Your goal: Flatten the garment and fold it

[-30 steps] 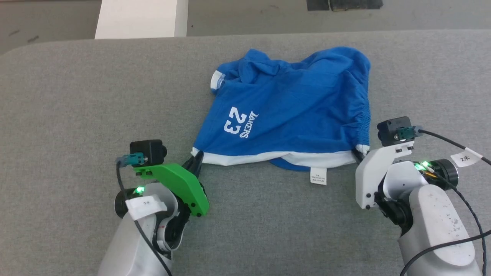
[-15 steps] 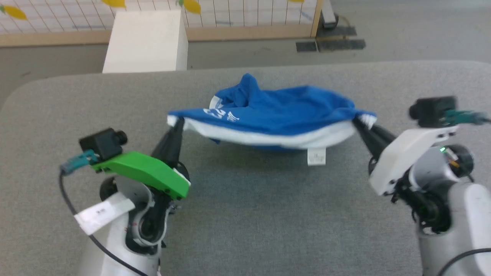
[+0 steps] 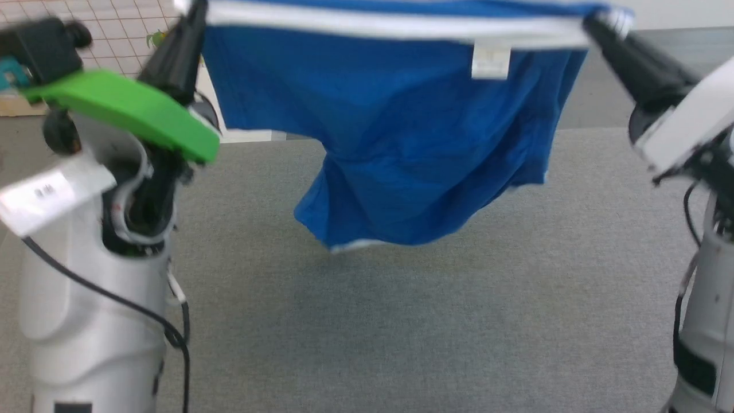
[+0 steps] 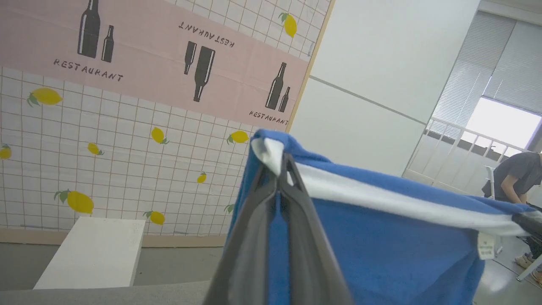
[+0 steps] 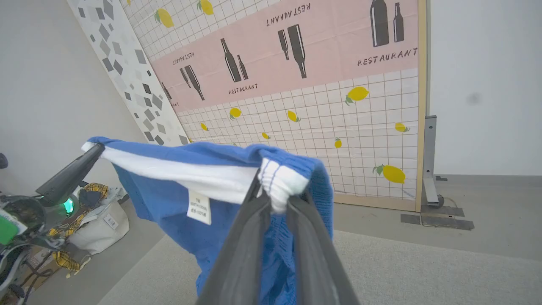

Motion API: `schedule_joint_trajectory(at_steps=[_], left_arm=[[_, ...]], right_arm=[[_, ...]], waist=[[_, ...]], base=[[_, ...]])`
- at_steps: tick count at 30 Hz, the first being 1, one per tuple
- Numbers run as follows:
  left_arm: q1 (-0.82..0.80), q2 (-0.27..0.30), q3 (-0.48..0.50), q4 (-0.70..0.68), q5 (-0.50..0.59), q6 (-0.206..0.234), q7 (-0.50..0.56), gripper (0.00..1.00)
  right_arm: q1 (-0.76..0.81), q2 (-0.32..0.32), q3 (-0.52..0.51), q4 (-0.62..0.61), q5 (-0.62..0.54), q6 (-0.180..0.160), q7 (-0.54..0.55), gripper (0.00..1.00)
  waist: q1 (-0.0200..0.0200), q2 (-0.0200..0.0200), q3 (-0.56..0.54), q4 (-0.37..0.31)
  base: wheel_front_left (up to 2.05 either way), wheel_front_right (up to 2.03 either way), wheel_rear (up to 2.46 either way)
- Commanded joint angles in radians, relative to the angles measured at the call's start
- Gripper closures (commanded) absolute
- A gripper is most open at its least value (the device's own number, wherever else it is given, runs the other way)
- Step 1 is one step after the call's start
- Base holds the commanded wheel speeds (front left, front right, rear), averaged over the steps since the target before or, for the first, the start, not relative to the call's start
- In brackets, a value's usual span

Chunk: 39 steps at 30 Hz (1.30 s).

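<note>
Pincers grip the garment (image 3: 401, 143) at both ends: left pincer (image 3: 192, 17) clamped on its left corner, right pincer (image 3: 599, 26) on its right. It hangs stretched between them by the white stripe (image 3: 373, 23), tag (image 3: 490, 60) right of centre, over the grey table (image 3: 401, 321).

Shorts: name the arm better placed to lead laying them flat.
Left, marginally. Both the left gripper and right gripper pinch the white-striped top edge, but the shorts hang lowest toward the left, so that side would likely meet the table first.
</note>
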Motion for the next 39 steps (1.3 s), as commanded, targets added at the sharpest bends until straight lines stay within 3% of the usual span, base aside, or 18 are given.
schedule_joint_trajectory(at_steps=[1,8,13,18,25,32,39], left_arm=[[-0.037,0.016,0.006,0.019,0.012,0.005,0.006,1.00],[-0.202,0.060,-0.004,0.178,0.042,0.005,0.042,1.00],[-0.344,0.102,-0.032,0.297,0.105,-0.005,0.033,1.00],[-0.478,0.124,-0.064,0.399,0.172,-0.019,-0.026,1.00],[-0.607,0.104,-0.084,0.507,0.205,-0.036,-0.134,1.00],[-0.560,0.063,-0.110,0.590,0.183,-0.084,-0.242,1.00],[-0.381,0.035,-0.132,0.583,0.143,-0.108,-0.313,1.00]], right_arm=[[-0.035,0.000,-0.010,0.022,0.012,-0.001,0.010,1.00],[-0.214,0.001,-0.006,0.193,0.017,-0.001,0.016,1.00],[-0.375,0.001,0.039,0.312,-0.062,-0.001,-0.045,1.00],[-0.520,0.001,0.080,0.433,-0.153,-0.001,-0.165,1.00],[-0.674,0.001,0.095,0.589,-0.234,-0.001,-0.368,1.00],[-0.624,0.001,0.116,0.669,-0.151,-0.001,-0.479,1.00],[-0.360,-0.042,0.193,0.521,-0.084,-0.001,-0.493,1.00]], waist=[[0.0000,-0.0001,0.008,-0.003],[0.0000,-0.0001,0.087,-0.007],[0.0000,-0.0001,0.198,-0.009],[0.0000,-0.0001,0.302,-0.005],[0.0000,-0.0001,0.416,0.012],[0.0000,-0.0001,0.449,0.033],[0.0000,-0.0001,0.402,0.043]], base=[[0.00,0.00,0.00],[0.00,0.00,0.00],[0.00,0.00,0.00],[0.00,0.00,0.00],[0.00,0.00,0.00],[0.00,0.00,0.00],[0.00,0.00,0.00]])
